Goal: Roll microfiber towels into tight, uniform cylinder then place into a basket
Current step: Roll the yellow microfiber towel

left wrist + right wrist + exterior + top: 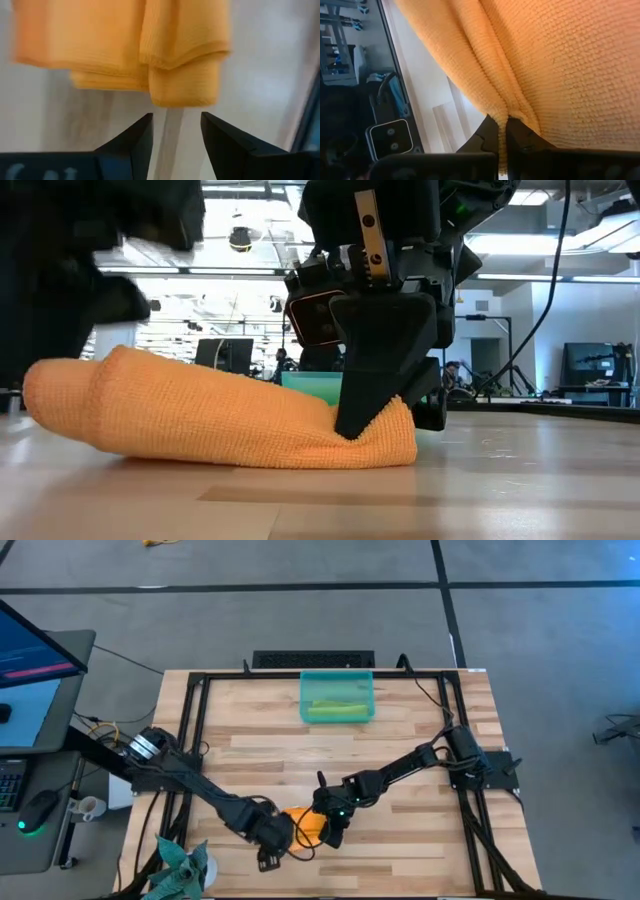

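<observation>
The orange towel lies rolled up on the wooden table, near its front edge, shown also in the high view. My right gripper is shut on the roll's right end. My left gripper hangs open just above the table, short of the roll's other end, with nothing between its fingers. The teal basket stands at the table's far middle, with the rolled lime green towel lying inside it. My right gripper pinches a raised fold of the orange towel between its two fingers, at the roll's right end. The fingers slant down from the table's far right. The roll lies along the table, nowhere lifted.
A dark teal spiky plant-like thing sits at the table's near left corner. Black frame rails run along the table's left, right and far sides. A monitor stands off the table to the left.
</observation>
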Robot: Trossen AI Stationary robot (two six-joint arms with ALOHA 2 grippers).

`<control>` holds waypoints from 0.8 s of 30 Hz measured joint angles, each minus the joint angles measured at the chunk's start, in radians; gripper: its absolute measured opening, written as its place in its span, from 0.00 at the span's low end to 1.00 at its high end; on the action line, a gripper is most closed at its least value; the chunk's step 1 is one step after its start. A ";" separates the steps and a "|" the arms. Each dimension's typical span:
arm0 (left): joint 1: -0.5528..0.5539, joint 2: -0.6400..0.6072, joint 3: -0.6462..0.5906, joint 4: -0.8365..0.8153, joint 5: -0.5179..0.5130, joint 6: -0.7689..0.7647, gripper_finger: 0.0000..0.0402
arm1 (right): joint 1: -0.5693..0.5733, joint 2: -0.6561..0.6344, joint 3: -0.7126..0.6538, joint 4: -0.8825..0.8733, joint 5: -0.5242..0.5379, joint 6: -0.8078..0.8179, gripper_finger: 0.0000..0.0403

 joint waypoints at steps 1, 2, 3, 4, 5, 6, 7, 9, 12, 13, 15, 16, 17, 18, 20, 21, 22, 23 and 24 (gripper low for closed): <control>-0.014 -0.020 0.003 -0.015 -0.035 -0.005 0.38 | 0.000 0.000 0.000 0.000 0.000 0.000 0.05; -0.030 -0.040 0.003 -0.028 -0.077 -0.005 0.37 | 0.000 0.000 0.000 0.000 0.001 0.000 0.05; -0.048 -0.051 0.003 -0.031 -0.119 -0.004 0.37 | 0.000 0.000 0.000 0.000 0.002 0.000 0.05; -0.069 -0.058 0.003 -0.018 -0.155 0.006 0.36 | 0.000 0.000 0.000 0.000 0.002 0.000 0.04; -0.092 -0.062 0.003 0.007 -0.193 0.021 0.36 | 0.000 0.000 0.001 0.001 0.002 0.000 0.04; -0.114 -0.064 0.003 0.045 -0.223 0.042 0.35 | -0.001 0.000 0.001 0.001 0.003 0.000 0.04; -0.136 -0.064 0.003 0.088 -0.250 0.067 0.35 | -0.004 0.000 0.001 0.001 0.002 0.000 0.04; -0.169 -0.053 0.004 0.171 -0.290 0.129 0.34 | -0.007 0.001 0.001 0.003 0.001 0.002 0.05; -0.183 -0.017 0.004 0.282 -0.311 0.223 0.34 | -0.007 0.001 0.001 0.006 0.001 0.004 0.05; -0.181 -0.003 0.004 0.319 -0.314 0.245 0.34 | -0.007 0.001 0.001 0.006 0.001 0.004 0.05; -0.168 0.024 0.006 0.363 -0.316 0.282 0.34 | -0.007 0.001 0.001 0.009 0.001 0.004 0.04; -0.159 0.039 0.006 0.368 -0.316 0.295 0.34 | -0.007 0.001 0.001 0.010 0.001 0.005 0.04; -0.148 0.052 0.006 0.364 -0.316 0.304 0.34 | -0.007 0.001 0.001 0.011 0.000 0.005 0.04; -0.135 0.064 0.006 0.359 -0.316 0.309 0.34 | -0.007 0.001 0.001 0.011 0.000 0.005 0.04; -0.114 0.074 0.005 0.349 -0.316 0.312 0.34 | -0.007 0.002 0.001 0.012 -0.003 0.005 0.06; -0.106 0.075 0.005 0.350 -0.316 0.312 0.34 | -0.007 0.002 0.001 0.012 -0.004 0.005 0.06; -0.101 0.076 0.005 0.345 -0.316 0.312 0.34 | -0.007 0.002 0.001 0.013 -0.003 0.005 0.06; -0.098 0.076 0.005 0.339 -0.317 0.305 0.34 | -0.007 0.002 0.001 0.014 -0.003 0.005 0.05; -0.096 0.076 0.005 0.332 -0.322 0.292 0.34 | -0.007 0.002 0.001 0.013 -0.003 0.005 0.05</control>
